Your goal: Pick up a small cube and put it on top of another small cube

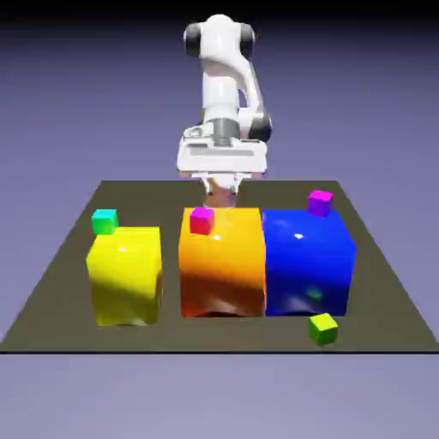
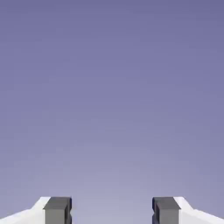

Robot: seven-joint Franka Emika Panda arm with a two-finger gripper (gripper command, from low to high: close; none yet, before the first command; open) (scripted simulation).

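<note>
The small lime cube (image 1: 323,328) lies on the dark table near its front edge, just in front of the big blue block (image 1: 307,261). My gripper (image 1: 220,199) hangs at the back, behind the top of the big orange block (image 1: 222,264), far from the lime cube. In the hand view the gripper (image 2: 112,212) is open. Its two grey fingertips (image 2: 57,210) stand wide apart with only blue-violet backdrop between them. No cube shows in the hand view.
A pink small cube (image 1: 201,220) sits on the orange block's top, close to my fingers. A magenta cube (image 1: 320,202) rests on the blue block. A teal-green cube (image 1: 105,221) sits on the big yellow block (image 1: 125,274).
</note>
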